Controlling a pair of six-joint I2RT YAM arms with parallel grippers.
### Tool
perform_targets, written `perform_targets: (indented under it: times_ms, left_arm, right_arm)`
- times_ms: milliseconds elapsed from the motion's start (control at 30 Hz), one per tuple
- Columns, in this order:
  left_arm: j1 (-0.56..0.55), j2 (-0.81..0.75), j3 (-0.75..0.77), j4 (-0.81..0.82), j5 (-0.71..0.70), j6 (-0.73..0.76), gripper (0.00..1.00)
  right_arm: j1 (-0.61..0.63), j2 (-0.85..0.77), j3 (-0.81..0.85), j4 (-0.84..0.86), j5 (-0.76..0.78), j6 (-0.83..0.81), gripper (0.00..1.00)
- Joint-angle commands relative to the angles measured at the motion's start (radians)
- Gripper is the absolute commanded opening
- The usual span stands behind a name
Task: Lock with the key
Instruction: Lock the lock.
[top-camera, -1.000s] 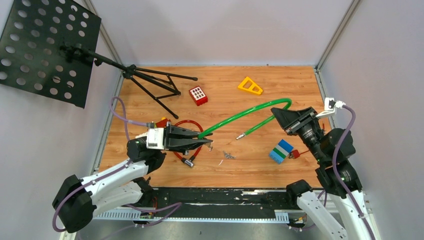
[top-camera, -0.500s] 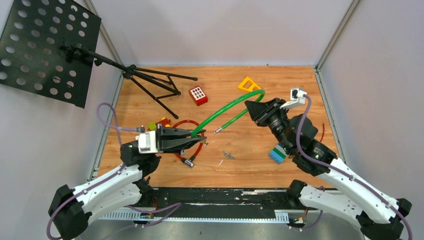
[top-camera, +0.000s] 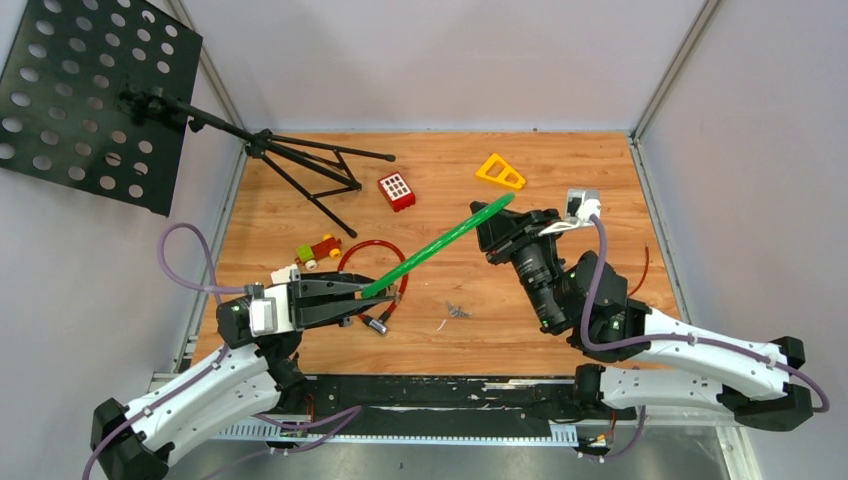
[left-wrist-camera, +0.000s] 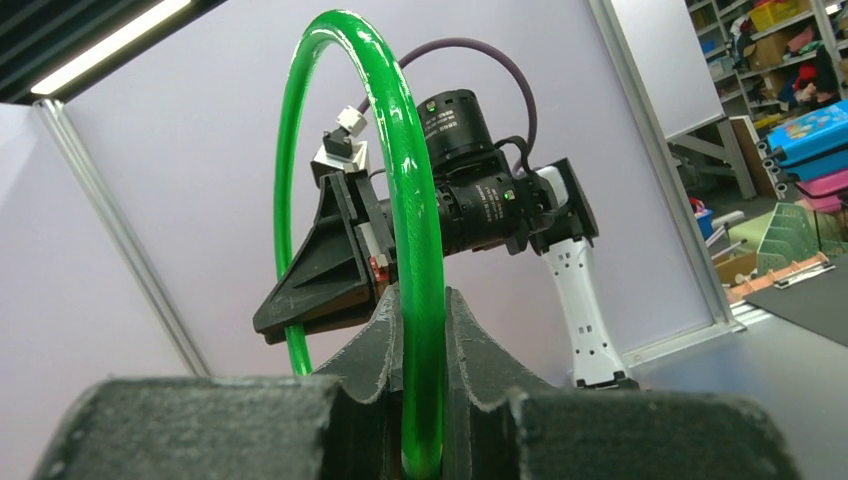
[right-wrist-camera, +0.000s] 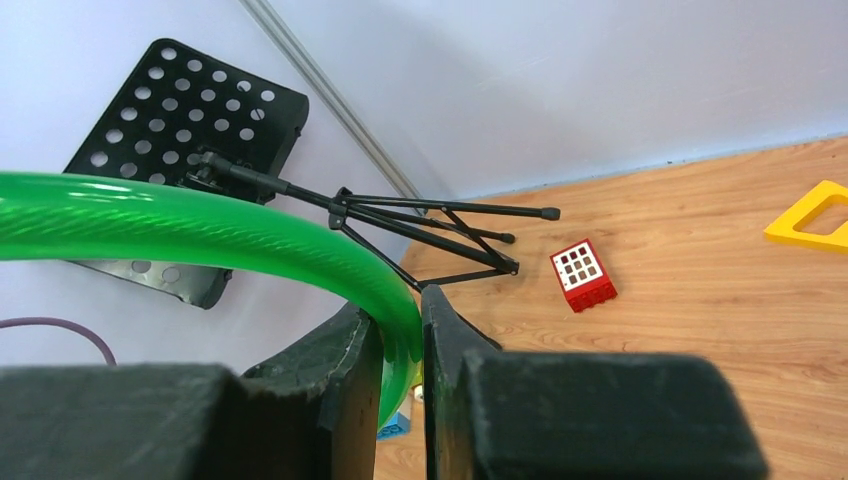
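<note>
Your left gripper (top-camera: 378, 290): fingers (left-wrist-camera: 385, 335) pinch one end of the green cable lock (top-camera: 440, 243). Your right gripper (top-camera: 484, 232): fingers (right-wrist-camera: 350, 350) clamped on the cable further along. The lock is lifted off the table (top-camera: 580, 180) and arcs between the two grippers. A small metal piece (top-camera: 458, 312) lies on the wood beneath, near a red cable (top-camera: 372, 246).
</note>
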Motion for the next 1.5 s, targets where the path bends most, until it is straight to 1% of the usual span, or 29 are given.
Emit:
perform_targets:
  times_ms: [0,400,633,1467]
  left_arm:
    - [-0.007,-0.026,0.016,0.081,0.071,-0.004,0.00]
    - [-0.009,-0.003,0.023,0.107,0.092,-0.023,0.00]
    - [-0.008,0.015,0.021,0.130,0.098,-0.040,0.00]
    - [-0.008,0.027,0.021,0.131,0.086,-0.026,0.00]
  right_arm:
    - [0.057,-0.006,0.062,0.182,0.121,-0.086,0.00]
    - [0.174,0.014,0.081,0.239,0.116,-0.141,0.00]
    - [0.191,0.029,0.089,0.256,0.103,-0.148,0.00]
    - [0.246,0.040,0.085,0.251,0.092,-0.144,0.00]
